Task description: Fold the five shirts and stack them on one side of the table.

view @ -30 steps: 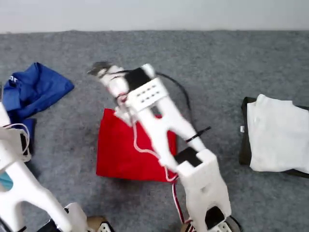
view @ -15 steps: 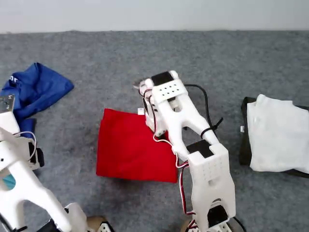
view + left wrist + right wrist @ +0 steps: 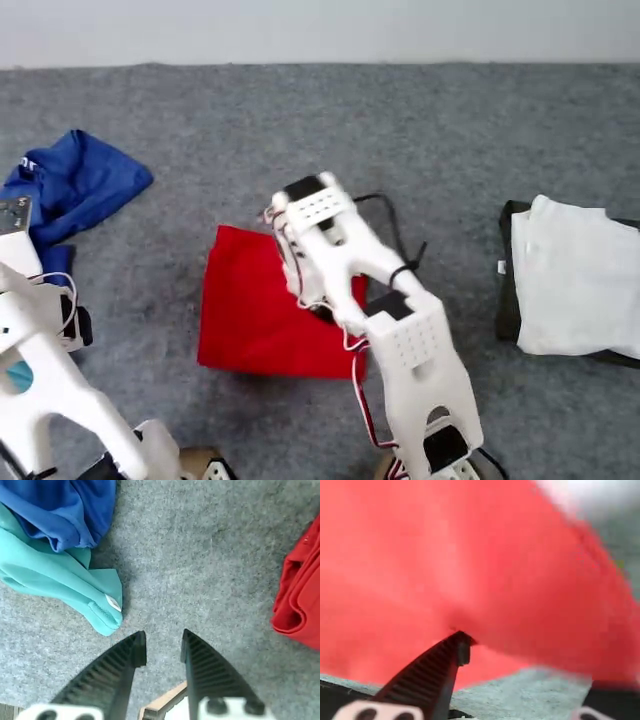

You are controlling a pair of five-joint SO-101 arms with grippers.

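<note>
A folded red shirt [image 3: 245, 310] lies in the middle of the grey carpet. My right arm [image 3: 400, 345] bends over its right half, head tipped down onto it. In the right wrist view the red shirt [image 3: 470, 570] is right in front of my right gripper [image 3: 527, 662], which is open, its fingers wide apart. A crumpled blue shirt [image 3: 80, 185] lies at the far left. My left gripper [image 3: 162, 647] hovers narrowly open over bare carpet, close to a teal shirt [image 3: 55, 585] and the blue shirt [image 3: 60, 505]. A white shirt [image 3: 575, 275] rests on a dark shirt [image 3: 508, 295] at the right.
The left arm [image 3: 35, 370] stands at the table's near left corner. A pale wall [image 3: 320, 30] borders the far edge. Open carpet [image 3: 440, 130] stretches behind the red shirt and between it and the stack at the right.
My right arm pulled back from its far reach, then swung left and down onto the red shirt. The left arm shifted slightly early on and then kept still.
</note>
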